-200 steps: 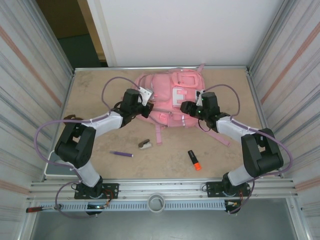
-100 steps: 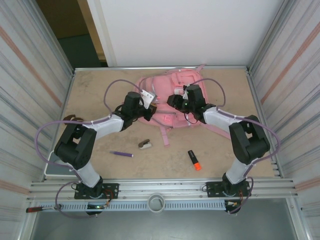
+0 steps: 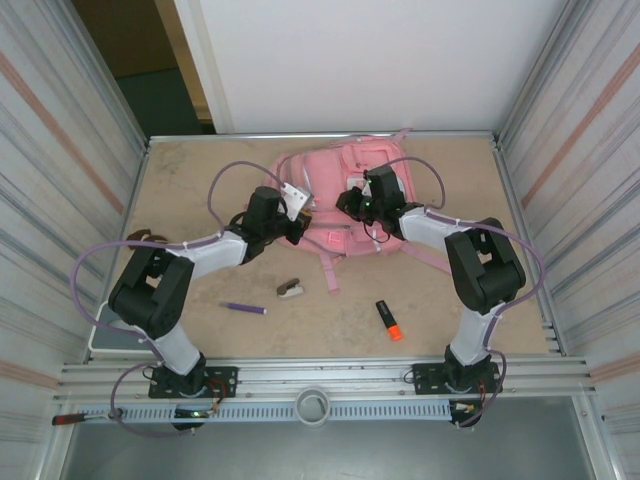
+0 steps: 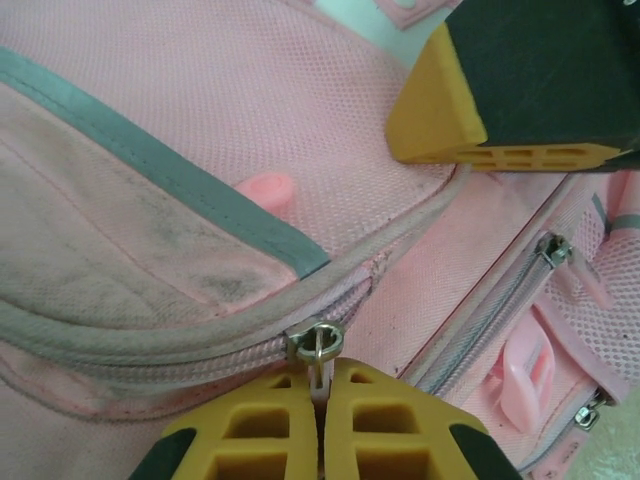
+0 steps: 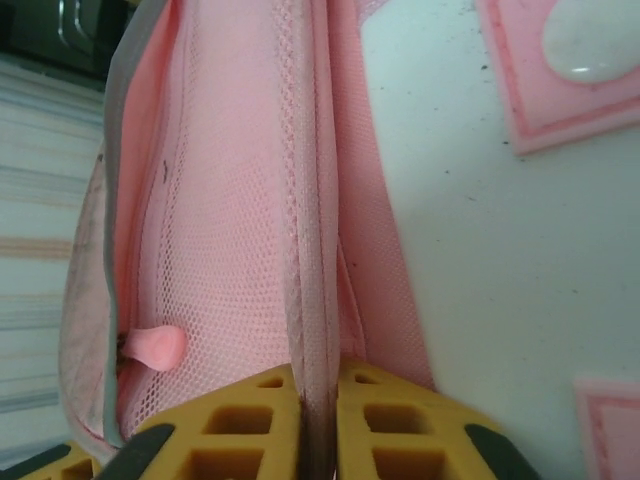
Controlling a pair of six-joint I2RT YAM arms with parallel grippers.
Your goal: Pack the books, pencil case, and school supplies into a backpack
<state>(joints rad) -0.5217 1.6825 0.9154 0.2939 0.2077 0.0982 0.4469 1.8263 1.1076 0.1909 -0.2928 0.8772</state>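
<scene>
The pink backpack [image 3: 345, 240] lies at the back middle of the table. My left gripper [image 3: 297, 228] is at its left side, shut on the small white zip pull [image 4: 320, 380] below a metal slider ring [image 4: 316, 342]. My right gripper [image 3: 347, 207] is close by on the bag's top, shut on a piped seam [image 5: 318, 330] of pink mesh fabric beside the white patch [image 5: 500, 250]. On the table in front lie a purple pen [image 3: 243, 308], a white-and-brown stapler-like piece [image 3: 290, 290] and an orange-and-black highlighter [image 3: 388, 320]. The books and the pencil case are out of view.
A brown lump with a cord [image 3: 140, 238] sits at the table's left edge. Pink straps [image 3: 325, 270] trail from the bag toward me. Striped walls close in both sides. In the left wrist view, one right fingertip [image 4: 500, 90] hangs just above the zip.
My right gripper swung left from the bag's right side onto its top and shut on the seam. The bag stayed in about the same place. The left gripper stayed shut on the zip pull.
</scene>
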